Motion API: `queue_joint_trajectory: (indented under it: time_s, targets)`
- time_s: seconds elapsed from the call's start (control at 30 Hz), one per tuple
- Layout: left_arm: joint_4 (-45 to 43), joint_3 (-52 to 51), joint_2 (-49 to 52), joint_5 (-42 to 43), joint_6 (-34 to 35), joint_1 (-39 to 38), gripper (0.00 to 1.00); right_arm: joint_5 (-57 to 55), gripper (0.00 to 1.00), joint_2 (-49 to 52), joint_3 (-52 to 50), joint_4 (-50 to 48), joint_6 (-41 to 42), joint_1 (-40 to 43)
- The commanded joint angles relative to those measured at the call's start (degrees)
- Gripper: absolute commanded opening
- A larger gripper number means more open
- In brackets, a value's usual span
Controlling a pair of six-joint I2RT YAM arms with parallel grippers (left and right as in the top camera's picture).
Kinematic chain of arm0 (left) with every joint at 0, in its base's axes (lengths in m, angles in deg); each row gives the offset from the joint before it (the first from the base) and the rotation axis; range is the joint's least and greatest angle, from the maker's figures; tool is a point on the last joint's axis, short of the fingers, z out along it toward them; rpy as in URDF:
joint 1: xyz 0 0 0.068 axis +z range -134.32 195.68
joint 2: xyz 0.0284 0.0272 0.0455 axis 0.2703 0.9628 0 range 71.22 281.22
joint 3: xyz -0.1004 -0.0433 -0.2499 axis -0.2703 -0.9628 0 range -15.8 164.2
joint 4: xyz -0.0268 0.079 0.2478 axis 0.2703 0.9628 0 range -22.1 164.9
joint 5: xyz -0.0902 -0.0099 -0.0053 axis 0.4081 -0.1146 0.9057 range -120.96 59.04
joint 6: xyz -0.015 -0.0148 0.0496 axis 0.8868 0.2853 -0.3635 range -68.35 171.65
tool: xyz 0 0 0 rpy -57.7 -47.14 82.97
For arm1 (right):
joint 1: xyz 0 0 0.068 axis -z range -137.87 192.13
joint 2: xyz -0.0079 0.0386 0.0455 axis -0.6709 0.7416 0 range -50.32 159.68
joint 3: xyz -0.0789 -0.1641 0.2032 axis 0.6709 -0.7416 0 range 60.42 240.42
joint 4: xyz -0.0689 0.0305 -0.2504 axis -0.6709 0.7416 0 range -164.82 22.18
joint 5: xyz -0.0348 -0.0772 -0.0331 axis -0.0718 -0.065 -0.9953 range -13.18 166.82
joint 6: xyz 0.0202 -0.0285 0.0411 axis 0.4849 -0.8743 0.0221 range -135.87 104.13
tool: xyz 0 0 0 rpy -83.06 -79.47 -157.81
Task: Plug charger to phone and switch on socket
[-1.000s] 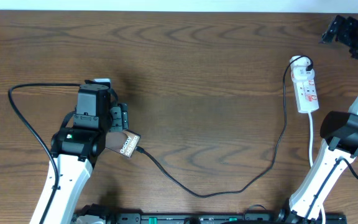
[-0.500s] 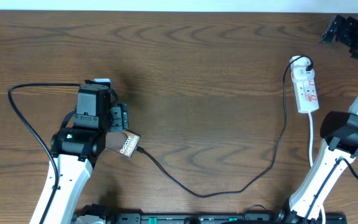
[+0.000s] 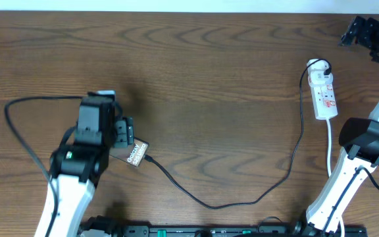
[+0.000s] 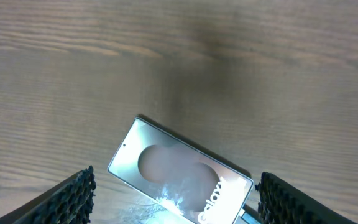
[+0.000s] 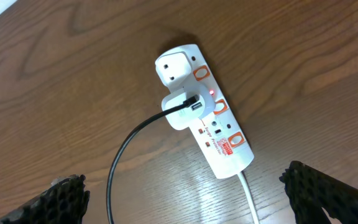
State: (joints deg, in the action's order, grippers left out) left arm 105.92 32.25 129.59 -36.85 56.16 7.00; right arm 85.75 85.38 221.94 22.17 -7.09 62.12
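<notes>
The black charger cable (image 3: 216, 204) sags closest to the near edge of the counter (image 3: 209, 79), running off to the right of the phone (image 4: 179, 171). The phone lies flat on the wood at a slant, screen up, its lettered end pointing near and right. The cable's tip meets that end, though how deeply it sits cannot be told. The left fingers (image 4: 73, 196) are spread wide, one on either side of the phone and apart from it. Far to the right of the phone and farther back lies the white power strip (image 5: 210, 118), where the cable ends in a white adapter (image 5: 182, 109) beside a small red light (image 5: 211, 93). A white cord (image 3: 329, 148) leaves the strip's near end. The right fingers (image 5: 328, 193) are spread too, empty, above the strip.
</notes>
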Motion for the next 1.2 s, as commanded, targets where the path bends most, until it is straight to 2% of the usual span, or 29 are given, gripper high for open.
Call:
queue_joint_trajectory:
  time_s: [0.0, 0.23, 0.5, 0.67, 1.0, 1.17]
  targets:
    - [-2.21, -4.79, -6.62, 0.31, 0.46, 0.15, 0.82, -0.44, 0.99, -0.48, 0.48, 0.11, 0.85, -0.17]
    - [-11.19, -15.02, -19.15, 0.55, 0.48, 0.15, 0.82, -0.44, 0.99, -0.48, 0.48, 0.11, 0.85, -0.15]
    - [-29.03, -26.27, -32.22, 2.49, 0.46, 0.13, 0.82, -0.44, 0.99, -0.48, 0.48, 0.11, 0.85, -0.15]
    - [-36.59, -31.89, -39.19, 2.45, 0.46, 0.15, 0.82, -0.44, 0.99, -0.48, 0.48, 0.11, 0.85, -0.15]
    - [-43.71, -38.88, -51.74, 2.40, 0.44, 0.15, 0.82, -0.44, 0.99, -0.48, 0.46, 0.11, 0.85, -0.15]
    - [-44.37, -40.76, -56.43, 2.14, -0.02, 0.31, 0.82, -0.44, 0.99, -0.48, 0.46, 0.11, 0.85, -0.15]
